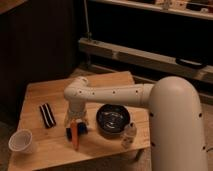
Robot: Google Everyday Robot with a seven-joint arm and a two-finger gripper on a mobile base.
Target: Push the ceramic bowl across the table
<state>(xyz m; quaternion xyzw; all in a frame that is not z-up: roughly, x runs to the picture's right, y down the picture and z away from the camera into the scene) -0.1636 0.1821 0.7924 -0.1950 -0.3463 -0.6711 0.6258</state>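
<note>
The ceramic bowl [113, 120] is glossy black with pale reflections inside and sits on the front right part of the wooden table [107, 80]. My white arm reaches in from the right across the table. My gripper [76, 121] points down just left of the bowl, a small gap apart from its rim. An orange stick-like object [75, 136] lies on the table right under and in front of the gripper, with a small dark blue thing [69, 132] beside it.
A white paper cup [21, 141] stands at the front left corner. A black striped flat object [47, 115] lies on the left side. A small white bottle [129, 135] stands at the front right edge, next to the bowl. A metal shelf frame [145, 55] runs behind the table.
</note>
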